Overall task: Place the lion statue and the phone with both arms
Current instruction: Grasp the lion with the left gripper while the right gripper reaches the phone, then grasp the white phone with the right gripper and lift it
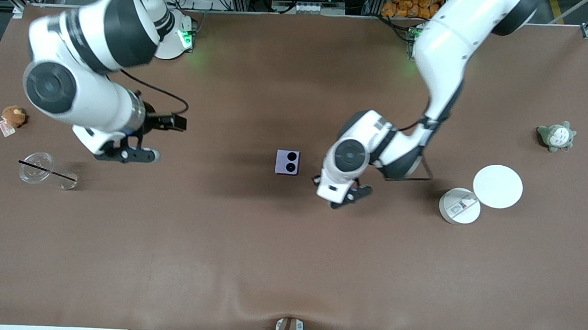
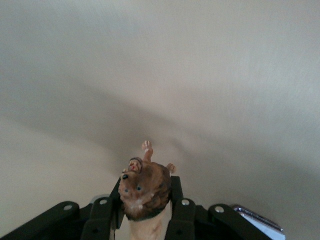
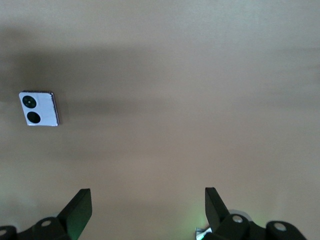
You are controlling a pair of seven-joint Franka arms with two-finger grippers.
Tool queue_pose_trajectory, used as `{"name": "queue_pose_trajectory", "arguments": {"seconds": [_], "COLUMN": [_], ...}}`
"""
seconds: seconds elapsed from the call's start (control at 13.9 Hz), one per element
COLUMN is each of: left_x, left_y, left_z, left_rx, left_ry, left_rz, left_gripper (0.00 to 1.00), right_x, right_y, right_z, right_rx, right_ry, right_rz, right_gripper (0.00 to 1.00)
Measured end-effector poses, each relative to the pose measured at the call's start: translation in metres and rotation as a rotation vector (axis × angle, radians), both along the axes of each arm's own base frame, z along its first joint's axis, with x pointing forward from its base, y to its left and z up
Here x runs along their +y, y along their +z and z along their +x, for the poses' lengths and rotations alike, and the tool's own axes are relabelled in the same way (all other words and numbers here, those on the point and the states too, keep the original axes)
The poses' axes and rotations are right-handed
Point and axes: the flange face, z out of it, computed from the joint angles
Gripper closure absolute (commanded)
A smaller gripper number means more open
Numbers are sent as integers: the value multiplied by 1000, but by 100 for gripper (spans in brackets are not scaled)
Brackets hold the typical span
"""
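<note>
- The brown surface (image 1: 288,265) is lying under both arms, with wide bare stretches across the part nearest the front camera.
- The phone (image 1: 287,162) is lying flat near the middle of the surface, its two black lenses facing up, touching nothing.
- The left claw (image 1: 345,195) is hanging low just beside the phone, toward the left arm's end of the surface.
- Its fingers (image 2: 182,215) are pinching the lion statue (image 2: 144,190) from both sides; the reddish-brown figurine's face is pointing at the left wrist camera.
- A corner of the phone (image 2: 260,220) is showing at the edge of the left wrist view, close to the held statue.
- The right claw (image 1: 128,154) is hovering over bare surface toward the right arm's end, well apart from the phone.
- Its fingers (image 3: 77,210) are spread wide with nothing between them; the phone (image 3: 39,108) is sitting off to one side in the right wrist view.
- A clear cup (image 1: 37,167) with a dark straw is lying near the right arm's end, with a small brown plush (image 1: 13,116) carrying a tag farther from the front camera than it.
- Two white discs (image 1: 496,186) are touching each other toward the left arm's end; the smaller disc (image 1: 459,206) is bearing a label too small to read.
- A grey-green plush (image 1: 556,136) is sitting near that end's edge.
</note>
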Motion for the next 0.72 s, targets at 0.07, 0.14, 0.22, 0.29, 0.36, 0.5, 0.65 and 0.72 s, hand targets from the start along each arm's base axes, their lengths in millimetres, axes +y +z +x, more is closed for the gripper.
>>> {"name": "queue_pose_trajectory", "arguments": {"seconds": [0.07,0.14,0.22,0.29,0.36,0.5,0.65,0.72], "left_x": [22,43,64,81,97,122,136,145], "left_y": [20,37,49,53,52,40,25,17], "left_z": [14,25,34,42,48,56,60,63], "left_rx": [-17,-28,-35,-38,-37,-32,-27,-22], "left_ry": [-27,-58,-94,-133,-178,-274,-350,-381], "left_rz": [-9,-13,-17,-22,-28,-2,52,77], "left_gripper": [100,100,100,100,100,100,100,100], "right_x": [8,20,35,54,74,117,157,176], "right_y": [-12,-25,-41,-59,-77,-118,-160,-179], "right_z": [4,6,6,6,5,1,-11,-18], "right_rx": [-15,-35,-47,-52,-60,-83,-85,-88], "right_ry": [4,11,15,19,26,49,65,62], "right_rz": [5,18,43,72,92,95,72,58], "right_gripper": [0,0,0,0,0,0,0,0]}}
